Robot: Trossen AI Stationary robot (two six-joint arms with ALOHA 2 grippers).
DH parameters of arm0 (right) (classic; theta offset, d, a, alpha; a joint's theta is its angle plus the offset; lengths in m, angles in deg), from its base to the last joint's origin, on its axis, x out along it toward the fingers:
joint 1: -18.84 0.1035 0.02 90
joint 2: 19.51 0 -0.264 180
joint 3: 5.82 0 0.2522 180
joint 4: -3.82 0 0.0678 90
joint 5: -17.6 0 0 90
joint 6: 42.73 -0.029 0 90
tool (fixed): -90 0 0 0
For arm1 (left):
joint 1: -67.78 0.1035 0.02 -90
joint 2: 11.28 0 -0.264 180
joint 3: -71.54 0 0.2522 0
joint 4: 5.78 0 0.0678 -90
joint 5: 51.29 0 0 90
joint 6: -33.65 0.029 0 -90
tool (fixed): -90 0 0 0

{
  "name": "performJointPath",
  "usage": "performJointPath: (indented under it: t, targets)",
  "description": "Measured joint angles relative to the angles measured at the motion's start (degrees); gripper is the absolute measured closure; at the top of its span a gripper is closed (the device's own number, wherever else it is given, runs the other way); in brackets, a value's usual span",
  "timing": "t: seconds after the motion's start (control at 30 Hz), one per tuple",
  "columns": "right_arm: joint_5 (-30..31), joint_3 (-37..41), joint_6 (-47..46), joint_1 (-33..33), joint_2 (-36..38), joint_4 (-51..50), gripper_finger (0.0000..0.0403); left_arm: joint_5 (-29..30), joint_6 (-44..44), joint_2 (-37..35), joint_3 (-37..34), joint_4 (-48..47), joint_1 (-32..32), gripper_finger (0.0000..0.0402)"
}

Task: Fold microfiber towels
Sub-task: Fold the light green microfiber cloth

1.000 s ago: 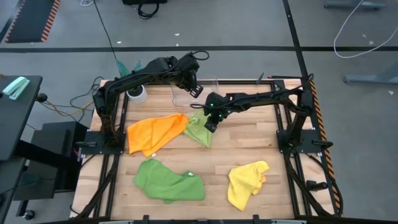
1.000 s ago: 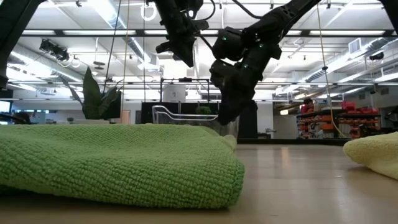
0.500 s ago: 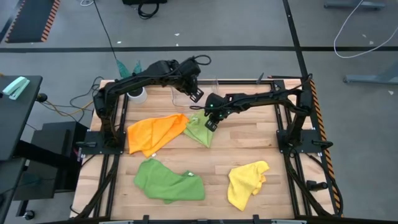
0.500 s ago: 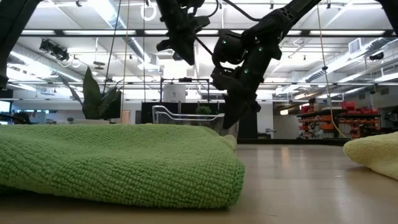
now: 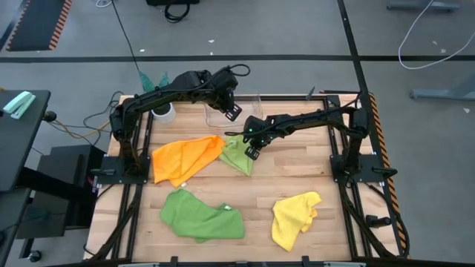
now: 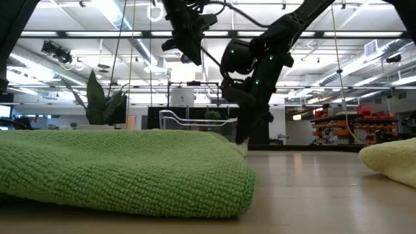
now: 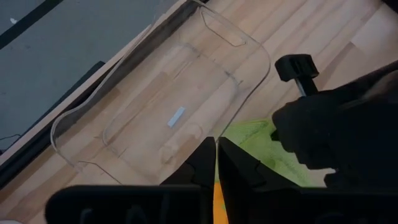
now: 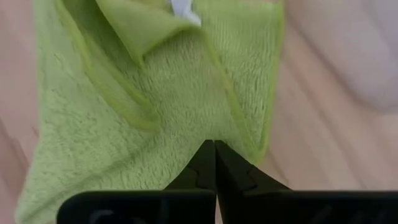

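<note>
Your right gripper [image 5: 252, 154] sits low over the light lime green towel [image 5: 237, 156], which lies crumpled near the middle of the table [image 5: 297, 167], toward its far edge. Its fingers are pressed together; in the right wrist view the tips meet right at the towel's hem, so they look pinched on a thin bit of its edge, though you cannot confirm how much cloth is between them.

Your left gripper [image 5: 232, 111] hangs above the clear plastic bin [image 5: 223, 111] at the far edge, fingers closed on nothing.

The orange towel [image 5: 183, 158] lies just beside the lime one, its edge touching or overlapping it. The darker green towel [image 5: 200, 215] is near the near edge on the left, and the yellow towel [image 5: 295, 216] is near the near edge on the right. All four are still rumpled, so the folding has barely begun.

The main risk, to my eye, is a shallow pinch: if you lift now with only the hem caught, the soft pile may slip free and drop back in a heap. The lime towel already has a flap folded onto itself, so pulling one point could drag it into a tighter bunch rather than spread it. Where it meets the orange towel, the two may cling and travel together. Watch also the two arms, which are close to each other near the bin.
</note>
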Motion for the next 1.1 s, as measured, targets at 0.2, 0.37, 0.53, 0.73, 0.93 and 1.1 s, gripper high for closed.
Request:
performJointPath:
  t: [0.2,0.37,0.53,0.73,0.93,1.1]
  targets:
    - [-0.35,0.16,-0.16,0.29,-2.33,-0.95,0.0401,-0.01,0.0,-0.02,0.0,-0.22,-0.92,0.0388]
    - [0.53,0.44,-1.25,0.22,-2.06,-4.95,0.0402,0.0,0.02,-0.02,0.0,-0.4,-2.47,0.0382]
    - [1.08,1.55,-2.94,0.71,-1.66,-9.15,0.0402,-0.02,0.02,-0.02,0.0,-0.51,-4.31,0.0375]
    - [2.7,5.82,-9.02,1.53,2.05,-14.26,0.0402,0.0,0.0,-0.02,-0.02,-0.51,-6.18,0.0382]
    - [3.37,13.82,-14.14,0.88,9.23,-15.46,0.0402,0.02,-0.01,-0.02,-0.02,-0.12,-8.44,0.0387]
    - [2.53,21.63,-18.48,0.3,16.9,-14.38,0.0403,0.02,-0.02,-0.02,-0.02,1.98,-11.0,0.038]
